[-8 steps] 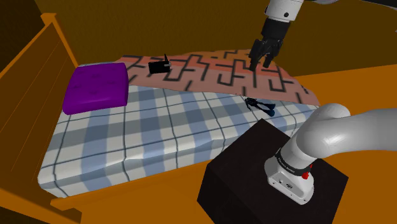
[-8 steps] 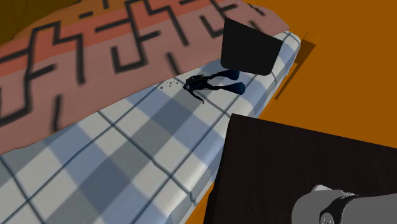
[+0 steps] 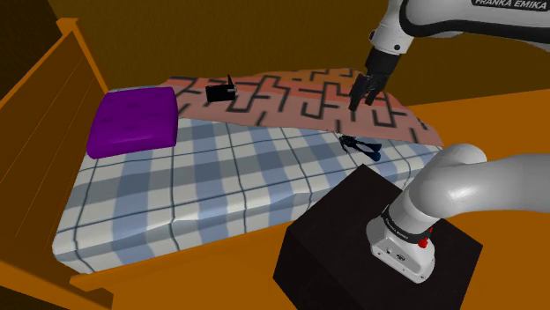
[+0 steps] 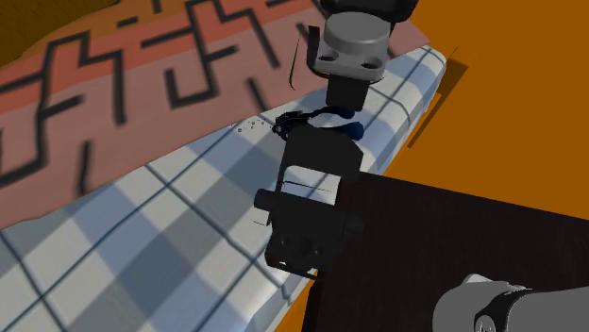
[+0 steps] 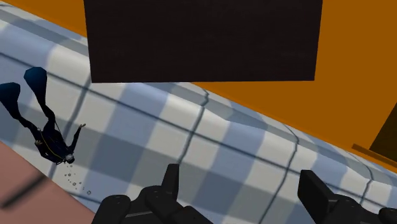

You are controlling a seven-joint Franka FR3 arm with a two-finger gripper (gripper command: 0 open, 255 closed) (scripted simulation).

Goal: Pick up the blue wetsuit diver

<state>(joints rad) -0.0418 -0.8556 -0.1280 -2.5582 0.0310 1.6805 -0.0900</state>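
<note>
A checked bed (image 3: 176,202) is carrying a purple pillow (image 3: 132,121) and a patterned blanket (image 3: 291,97); a dark-blue diver (image 3: 360,144) is lying just beside the blanket's edge.

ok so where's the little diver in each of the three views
Shoulder view: diver on the checked sheet, right of centre, just above the black stand.
Second exterior view: diver upper middle, partly hidden by the arm, stand lower right.
Wrist view: diver by the blanket edge, aside from the open gripper, across the sheet from the stand.
Shared landmark: the black stand.
</note>
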